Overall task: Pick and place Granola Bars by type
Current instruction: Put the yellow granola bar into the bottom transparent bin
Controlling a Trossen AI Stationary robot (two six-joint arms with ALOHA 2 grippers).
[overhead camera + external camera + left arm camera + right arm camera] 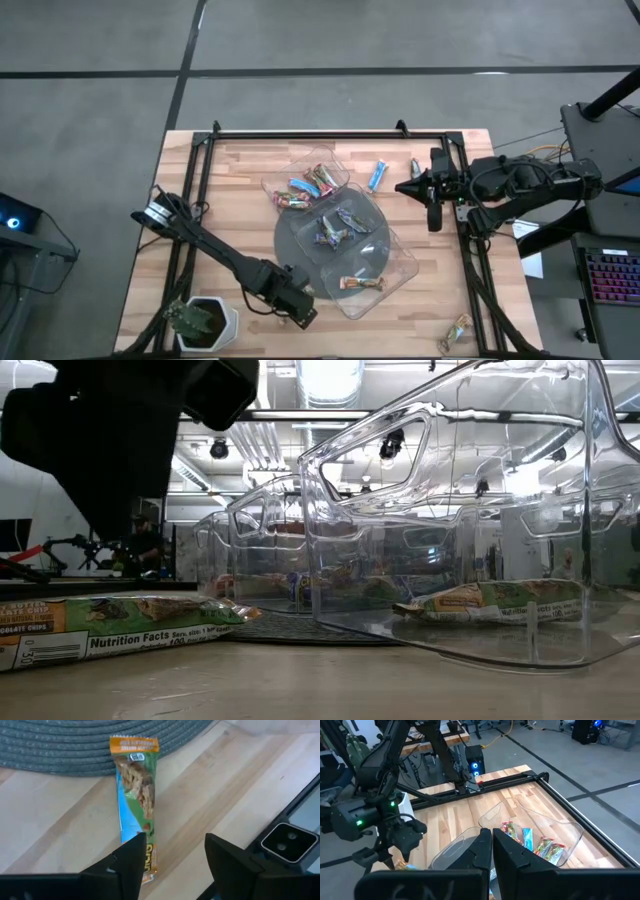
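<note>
Wooden tabletop [60,830] bears a green-and-orange wrapped granola bar [137,805], lying flat.

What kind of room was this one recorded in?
Probably a robotics lab or workshop. The wooden table stands on a bare concrete floor, the low view shows exposed ceiling lights over more benches, and a keyboard sits beside the rig.
</note>
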